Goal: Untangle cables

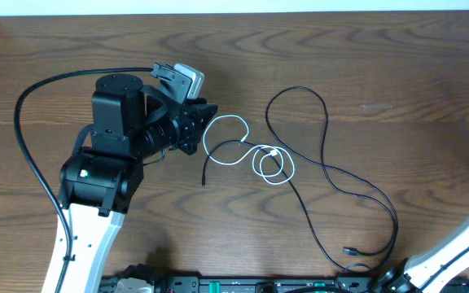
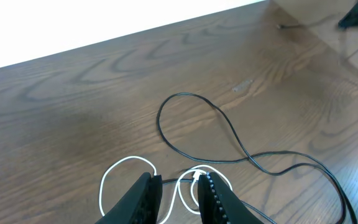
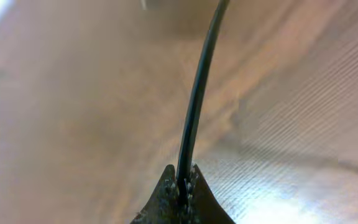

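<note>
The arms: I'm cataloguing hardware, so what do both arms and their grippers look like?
Left arm: white lower link, black joint housings, a thick black wire alongside, a pale grey camera box at the wrist. Right arm: a white link. Left gripper and right gripper: black, tapered fingers.

we see a plain white cable (image 2: 128, 159) and a black cable (image 3: 194, 106) on a dark brown, wavy-grained table (image 1: 381, 49).

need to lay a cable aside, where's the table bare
Bare wood right of the black cable loop, along the far edge, and near-side between the left arm and that cable. Crowded mid-table, where the white cable coils at the left gripper.
</note>
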Tool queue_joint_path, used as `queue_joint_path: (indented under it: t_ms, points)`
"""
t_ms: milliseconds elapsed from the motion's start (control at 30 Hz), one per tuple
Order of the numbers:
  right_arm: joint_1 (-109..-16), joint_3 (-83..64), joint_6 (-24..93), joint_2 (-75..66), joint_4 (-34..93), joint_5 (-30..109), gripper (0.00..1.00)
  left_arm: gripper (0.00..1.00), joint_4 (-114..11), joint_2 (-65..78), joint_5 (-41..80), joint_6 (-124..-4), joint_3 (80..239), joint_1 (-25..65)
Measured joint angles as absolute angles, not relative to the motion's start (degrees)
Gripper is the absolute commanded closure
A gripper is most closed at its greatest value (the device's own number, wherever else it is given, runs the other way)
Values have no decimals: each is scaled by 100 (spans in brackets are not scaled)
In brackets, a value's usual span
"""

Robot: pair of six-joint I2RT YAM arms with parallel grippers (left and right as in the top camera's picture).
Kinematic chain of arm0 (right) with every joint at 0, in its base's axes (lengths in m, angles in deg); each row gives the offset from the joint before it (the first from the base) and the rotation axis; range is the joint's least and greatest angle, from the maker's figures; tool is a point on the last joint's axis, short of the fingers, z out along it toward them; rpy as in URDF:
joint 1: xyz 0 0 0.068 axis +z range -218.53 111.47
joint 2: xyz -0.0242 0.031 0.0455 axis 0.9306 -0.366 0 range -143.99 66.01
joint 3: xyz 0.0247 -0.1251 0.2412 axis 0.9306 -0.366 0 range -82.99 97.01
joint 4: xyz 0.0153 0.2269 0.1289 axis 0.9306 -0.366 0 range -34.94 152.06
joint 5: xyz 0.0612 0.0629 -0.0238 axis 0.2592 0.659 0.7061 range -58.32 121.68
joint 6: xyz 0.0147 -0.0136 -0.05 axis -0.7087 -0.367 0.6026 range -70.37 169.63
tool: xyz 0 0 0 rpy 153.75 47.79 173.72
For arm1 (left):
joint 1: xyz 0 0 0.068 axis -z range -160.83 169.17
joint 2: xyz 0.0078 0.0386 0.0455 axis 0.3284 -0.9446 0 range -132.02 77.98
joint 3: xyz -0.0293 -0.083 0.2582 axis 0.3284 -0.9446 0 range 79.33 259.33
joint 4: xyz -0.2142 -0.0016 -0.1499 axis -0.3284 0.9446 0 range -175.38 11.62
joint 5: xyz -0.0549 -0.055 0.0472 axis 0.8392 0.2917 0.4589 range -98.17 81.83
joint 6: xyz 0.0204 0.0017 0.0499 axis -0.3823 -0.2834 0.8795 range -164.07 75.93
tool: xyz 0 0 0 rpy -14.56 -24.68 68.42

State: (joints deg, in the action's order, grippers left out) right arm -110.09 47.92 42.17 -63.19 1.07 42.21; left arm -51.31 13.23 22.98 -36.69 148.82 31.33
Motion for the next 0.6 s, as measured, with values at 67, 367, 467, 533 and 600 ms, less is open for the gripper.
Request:
queue_joint_path:
  t_ms: [67,367,467,533,600]
  points:
    - [-11035,5013,4162,-5821,76,4218,99,75,-5129,1323,2298,-3669,14882,3133]
    - [-11516,5612,3644,-4783,-400,3969,99,75,-5127,1323,2296,-3669,14882,3133]
    - [-11763,5612,3491,-4772,-464,3932,99,75,-5112,1323,2298,-3669,14882,3133]
    - [-11947,5612,3426,-4750,-470,3917,99,75,-5101,1323,2298,-3669,14882,3133]
    - [-12122,5612,3373,-4696,-547,3926,99,75,-5101,1323,2298,-3669,14882,3133]
